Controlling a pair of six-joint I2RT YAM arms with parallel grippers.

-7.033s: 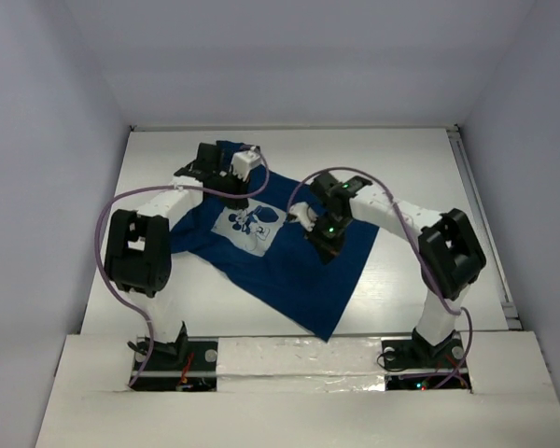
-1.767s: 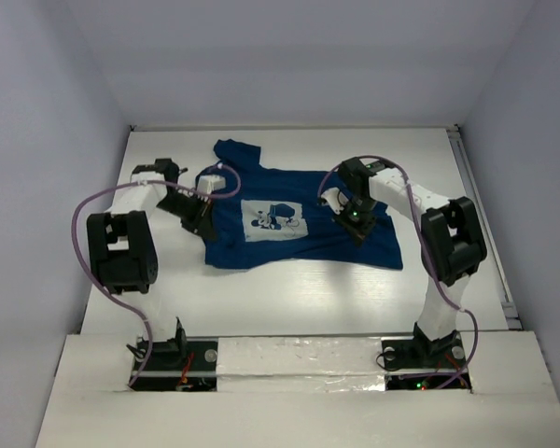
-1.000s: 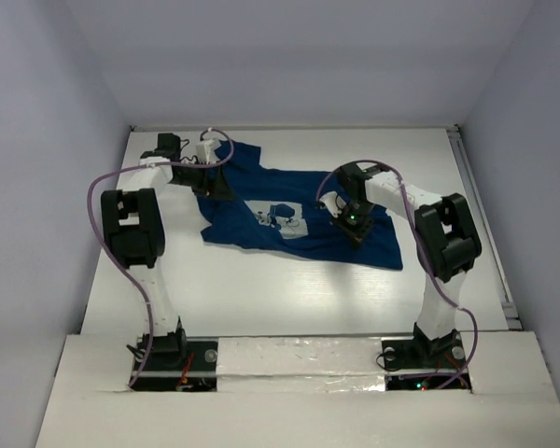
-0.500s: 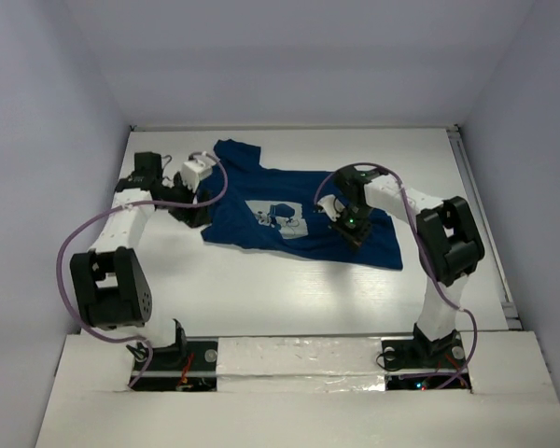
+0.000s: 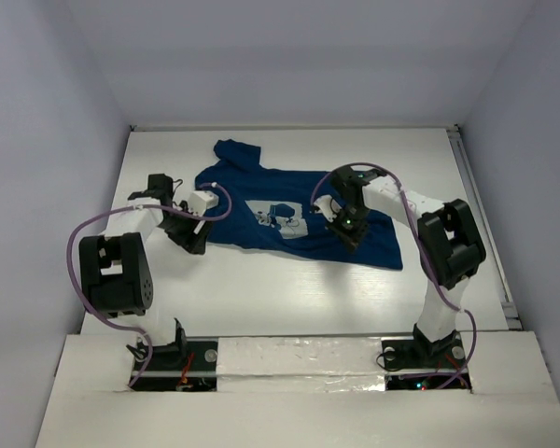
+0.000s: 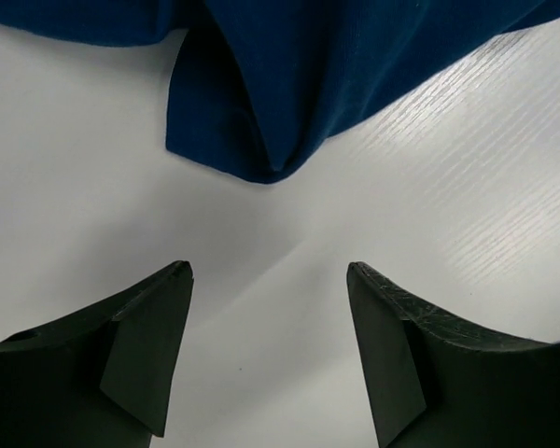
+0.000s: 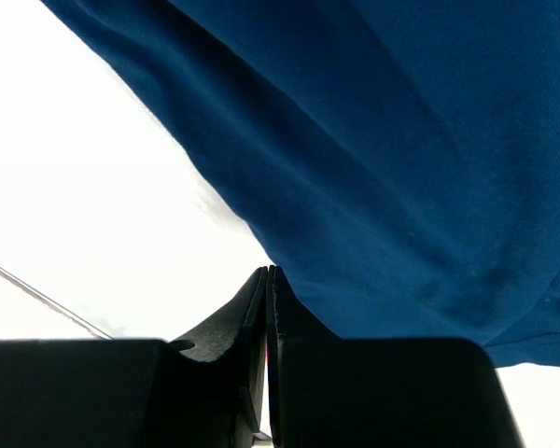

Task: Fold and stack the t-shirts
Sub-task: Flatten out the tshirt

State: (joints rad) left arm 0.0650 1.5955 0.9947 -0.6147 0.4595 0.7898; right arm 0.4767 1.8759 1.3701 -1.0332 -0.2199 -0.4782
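A dark navy-blue short-sleeved cloth t-shirt [image 5: 252, 191] lay spread on the white table [image 5: 261, 299], filling the upper middle of the top view. Its white and light-blue printed graphic [image 5: 280, 215] faced up near the centre of the cloth.

The left gripper [image 5: 193, 243] sat at the left of that view, just off the shirt's lower-left corner. In the left wrist view its two dark fingers [image 6: 149, 345] stood wide apart with only bare table between them. A doubled-over corner of the shirt lay a little beyond the tips, not touching them.

The right gripper [image 5: 348, 229] rested on the right part of the shirt, right of the graphic. In the right wrist view its fingers were pressed together, leaving only a thin seam. The tips met the edge of the blue cloth, which filled the upper right of that frame. Whether any cloth was pinched between them could not be told.
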